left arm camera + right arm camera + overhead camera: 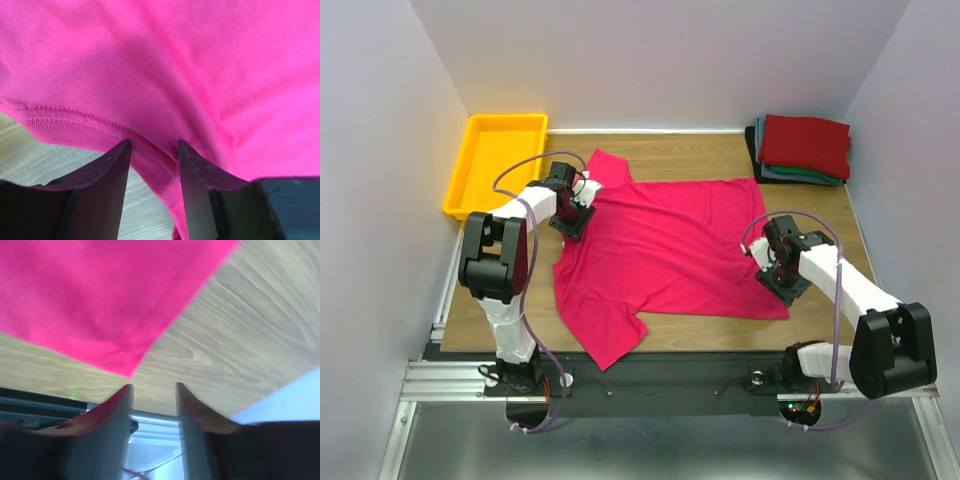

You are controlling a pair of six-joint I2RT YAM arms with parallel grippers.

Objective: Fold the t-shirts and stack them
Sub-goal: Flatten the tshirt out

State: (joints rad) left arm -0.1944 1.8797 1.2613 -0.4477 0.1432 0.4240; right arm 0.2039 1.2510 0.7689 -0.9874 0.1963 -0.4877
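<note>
A crimson t-shirt lies spread flat across the middle of the wooden table. My left gripper is at its left edge by the neck. In the left wrist view the left gripper is open, and the ribbed collar of the t-shirt crosses the gap at the tips. My right gripper hovers at the shirt's near right corner. In the right wrist view the right gripper is open and holds nothing. The hem corner lies just beyond its fingertips. A stack of folded t-shirts, dark red on top, sits at the back right.
A yellow plastic tray stands at the back left, close to the left arm's elbow. Bare wood shows to the right of the shirt's corner. White walls close in on the table at the left, back and right.
</note>
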